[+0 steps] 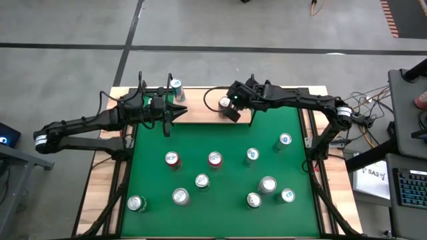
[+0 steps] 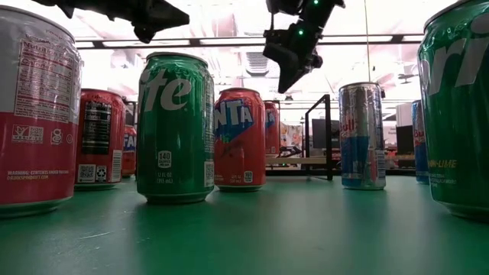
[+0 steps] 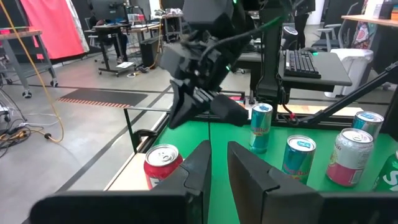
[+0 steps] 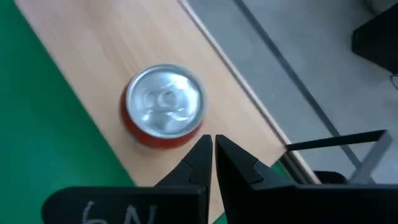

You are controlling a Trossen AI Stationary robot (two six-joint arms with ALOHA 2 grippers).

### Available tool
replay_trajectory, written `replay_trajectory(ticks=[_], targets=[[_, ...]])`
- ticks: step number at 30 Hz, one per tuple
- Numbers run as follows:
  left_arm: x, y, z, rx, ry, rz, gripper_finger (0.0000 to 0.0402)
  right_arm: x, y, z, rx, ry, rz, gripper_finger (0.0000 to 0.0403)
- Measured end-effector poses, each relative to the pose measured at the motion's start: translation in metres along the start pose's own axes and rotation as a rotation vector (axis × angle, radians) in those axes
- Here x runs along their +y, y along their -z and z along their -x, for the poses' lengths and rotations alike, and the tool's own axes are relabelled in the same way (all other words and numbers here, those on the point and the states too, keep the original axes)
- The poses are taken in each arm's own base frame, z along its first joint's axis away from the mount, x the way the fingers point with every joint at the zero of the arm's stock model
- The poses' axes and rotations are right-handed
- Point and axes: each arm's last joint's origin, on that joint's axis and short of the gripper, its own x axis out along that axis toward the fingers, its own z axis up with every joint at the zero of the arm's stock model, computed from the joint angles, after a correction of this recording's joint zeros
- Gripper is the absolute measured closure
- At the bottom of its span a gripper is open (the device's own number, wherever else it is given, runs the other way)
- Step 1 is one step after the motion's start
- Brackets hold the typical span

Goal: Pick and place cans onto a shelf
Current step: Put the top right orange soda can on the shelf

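On the light-wood shelf (image 1: 200, 115) at the far edge of the green table (image 1: 220, 143), two cans stood upright with silver tops: a blue one (image 1: 176, 87) toward the shelf's left end and a red one (image 1: 225, 103) near its middle. My left gripper (image 1: 179, 112) hung just beside the blue can, its jaws nearly together and holding nothing. My right gripper (image 1: 233, 113) hung over the shelf close to the red can (image 4: 165, 107), its jaws together and empty; from my wrist I saw that can's round lid and pull tab just ahead of my fingertips, not touching them. A thin black wire upright (image 4: 339, 142) rose at the shelf's end. On the green tabletop I counted ten more cans (image 1: 213, 177) standing loose, well apart from the shelf: red, green, blue and silver-white bodies. From table height, a green Sprite can (image 2: 176, 128) and a red-and-white can (image 2: 239, 139) stood nearest.
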Motion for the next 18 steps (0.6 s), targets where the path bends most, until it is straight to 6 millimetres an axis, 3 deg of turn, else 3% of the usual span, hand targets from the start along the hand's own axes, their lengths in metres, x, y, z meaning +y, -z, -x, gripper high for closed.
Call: replay_trajectory(ticks=[10,18], targets=[[0.000,0.000,0.000,0.001,0.000,-0.007,0.0365,0.005,0.001,-0.027,0.024,0.009,-0.028,0.0390],[0.000,0.000,0.000,0.000,0.000,-0.007,0.0365,0.012,0.000,-0.032,0.018,-0.045,-0.049,0.0390]])
